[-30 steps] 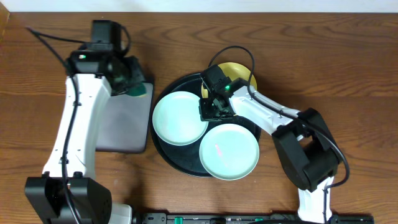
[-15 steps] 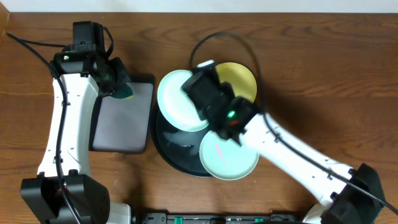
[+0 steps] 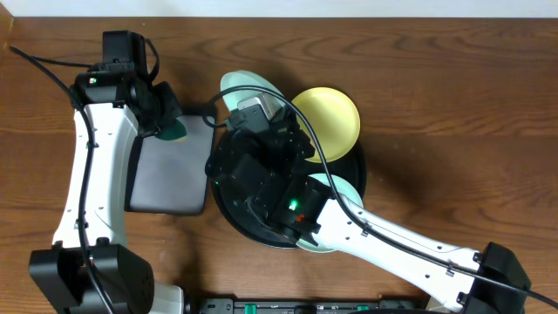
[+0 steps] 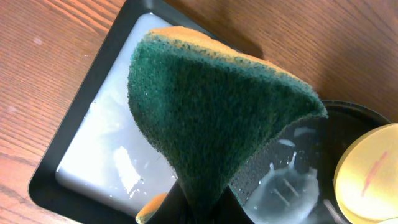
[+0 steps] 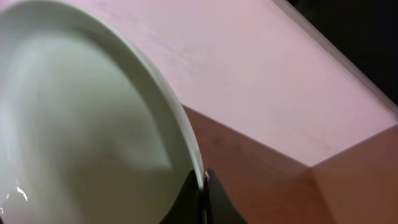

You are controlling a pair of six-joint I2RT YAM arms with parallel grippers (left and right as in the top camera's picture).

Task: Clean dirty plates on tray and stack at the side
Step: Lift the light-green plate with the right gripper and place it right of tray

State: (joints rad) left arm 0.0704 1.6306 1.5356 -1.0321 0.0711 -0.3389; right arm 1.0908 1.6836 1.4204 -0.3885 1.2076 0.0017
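Note:
My right gripper [image 5: 202,190] is shut on the rim of a mint green plate [image 5: 81,124] and holds it raised and tilted; overhead only the plate's top edge [image 3: 248,85] shows above the arm. A pale yellow plate [image 3: 330,118] lies on the round black tray [image 3: 228,205] at its back right. A second mint plate [image 3: 340,187] is mostly hidden under the right arm. My left gripper [image 4: 202,199] is shut on a green and yellow sponge [image 4: 211,106], held over the back part of the rectangular tray [image 4: 81,134]; overhead the sponge [image 3: 174,129] peeks out beside the gripper.
The rectangular black-rimmed grey tray [image 3: 170,170] lies left of the round tray and holds a wet, shiny film. Bare wooden table [image 3: 453,131] lies to the right. The right arm's body covers much of the round tray.
My right arm has lifted the left mint plate off the round tray, up toward the camera and toward the back. The left arm has stayed where it was half a second ago.

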